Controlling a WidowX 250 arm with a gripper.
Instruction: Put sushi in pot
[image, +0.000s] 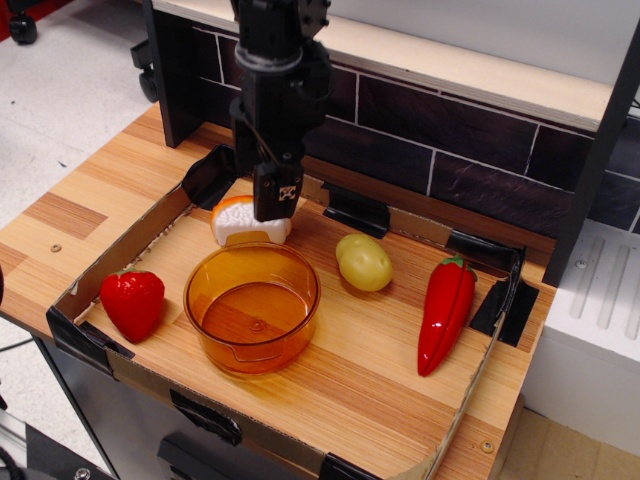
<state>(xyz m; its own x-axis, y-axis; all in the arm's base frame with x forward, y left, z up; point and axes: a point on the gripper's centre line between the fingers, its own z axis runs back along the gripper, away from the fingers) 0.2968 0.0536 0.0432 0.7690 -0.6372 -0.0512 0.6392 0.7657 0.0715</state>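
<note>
The sushi (240, 222), a half-round white piece with an orange rim, lies on the wooden tray floor just behind the pot. The pot (252, 307) is round, translucent orange and empty, and stands at the front left of the tray. My gripper (274, 205) hangs from the black arm directly over the right part of the sushi, with its tip at the sushi's top. Only one black finger (277, 188) with a small white marker shows, and it hides the gap, so the jaw state is unclear.
A red strawberry (132, 303) lies left of the pot, a yellow-green oval fruit (364, 262) to its right, and a red chili pepper (446, 312) further right. A low cardboard rim (120, 255) with black tape surrounds the tray. A dark tiled wall (470, 170) stands behind.
</note>
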